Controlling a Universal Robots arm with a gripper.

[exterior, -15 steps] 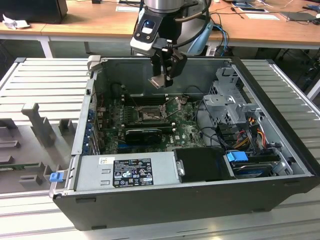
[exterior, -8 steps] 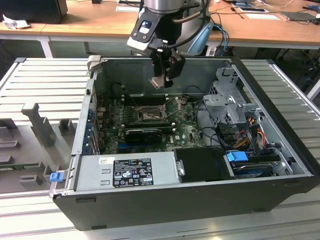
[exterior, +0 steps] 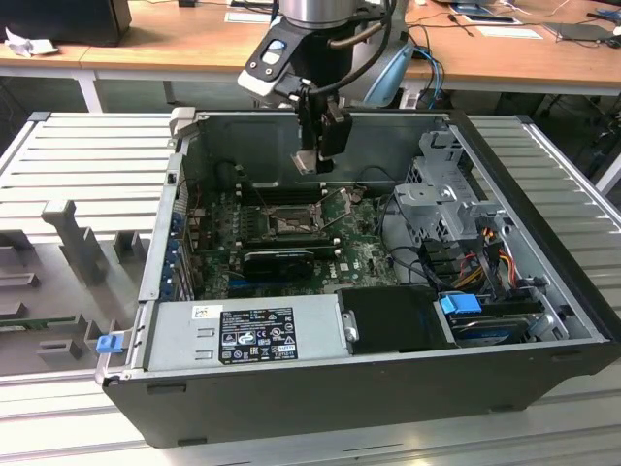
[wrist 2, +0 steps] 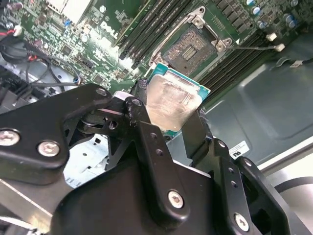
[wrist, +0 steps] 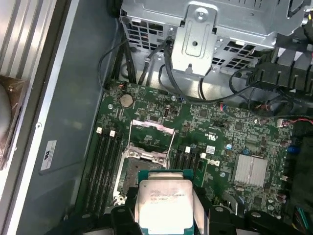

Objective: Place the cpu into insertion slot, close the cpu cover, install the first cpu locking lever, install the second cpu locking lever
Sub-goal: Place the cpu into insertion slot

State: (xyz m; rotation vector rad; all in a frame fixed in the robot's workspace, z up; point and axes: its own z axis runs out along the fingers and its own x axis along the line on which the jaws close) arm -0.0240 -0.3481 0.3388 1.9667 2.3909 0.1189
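**Item:** cpu (wrist 2: 172, 95).

**Location:** Clamped between the two black fingers of the gripper (wrist 2: 168, 122), which were closed on its opposite edges. It was aloft inside the open computer case (exterior: 388, 398). In the exterior view it hung at about one o'clock from the insertion slot (exterior: 290, 224), apart from the board.

**Reason for hold (judged):** The edge grip left the underside free for seating and presented the metal face outward. The height cleared the cpu cover (wrist: 151, 128), which appeared swung back, leaving the slot exposed.

**Appearance:** Small flat square with a dull silver metal face, a smeared sheen and a teal-green border. It carried faint print, not read, and was far smaller than the claw carrying it.
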